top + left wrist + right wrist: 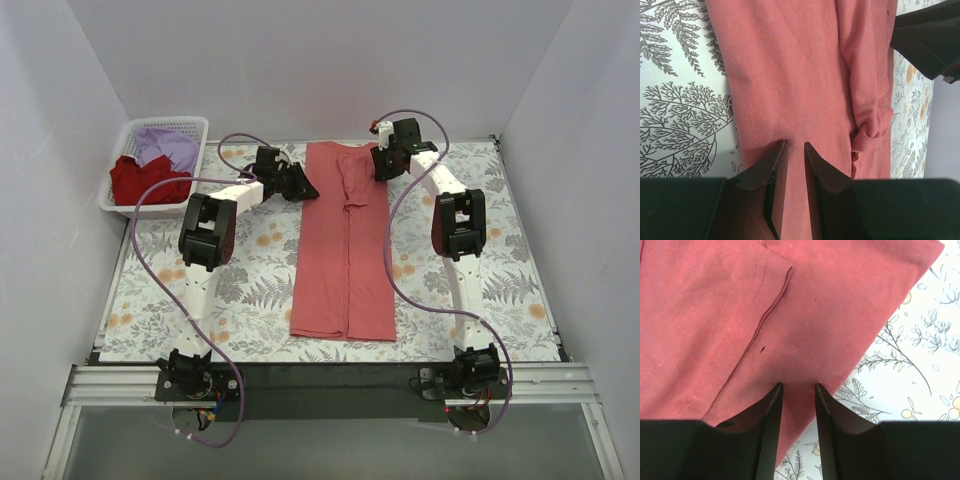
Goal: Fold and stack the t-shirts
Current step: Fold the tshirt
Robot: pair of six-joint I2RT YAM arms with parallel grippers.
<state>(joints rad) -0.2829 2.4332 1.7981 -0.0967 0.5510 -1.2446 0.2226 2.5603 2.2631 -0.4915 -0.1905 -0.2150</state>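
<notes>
Basket [120, 170] holds darker red tee [140, 180], lavender tee [170, 145]

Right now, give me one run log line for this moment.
coral-red t-shirt folded lengthwise on floral cloth | left gripper and right gripper at its far end, closure unclear | two t-shirts in basket

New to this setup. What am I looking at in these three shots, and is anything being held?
Two robot arms are bolted at the near edge of a table. The wide shot comes from a camera above and behind them; the other two come from cameras on each wrist. A long coral-red t-shirt, folded into a strip, lies on a floral cloth. A basket at far left holds a darker red t-shirt and a lavender t-shirt. The left gripper and right gripper sit at the coral shirt's far end, jaws slightly apart; whether they pinch fabric is unclear.
</notes>
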